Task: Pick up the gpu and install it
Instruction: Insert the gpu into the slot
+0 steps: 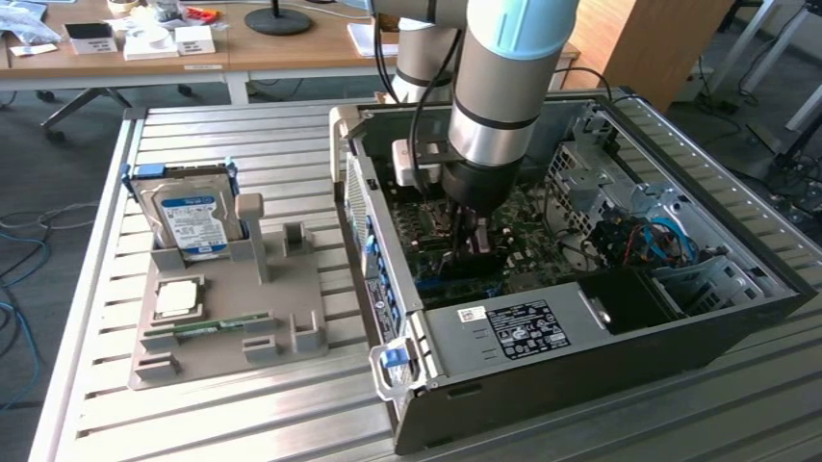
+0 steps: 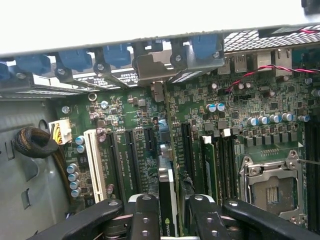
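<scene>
GPU (image 2: pixel 168 210) clamped edge-on in claw (image 2: pixel 169 216) above motherboard (image 2: pixel 200 130) slots, lower centre frame; likely stiff, light, fragile, best held by edges.

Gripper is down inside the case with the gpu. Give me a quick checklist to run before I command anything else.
1. Grip on the gpu: ok. The gripper is closed on the card's top edge.
2. Card orientation: ok. It stands on edge, running along the expansion slots.
3. Card seated in its slot: cannot tell. The contact edge is hidden under the card.
4. End bracket meeting the rear wall of the computer case: cannot tell. A silvery bracket sits there, but whether it is locked in does not show.
5. Arm clear of the case walls: ok in the exterior view.
6. Black cable bundle away from the card: ok.
</scene>
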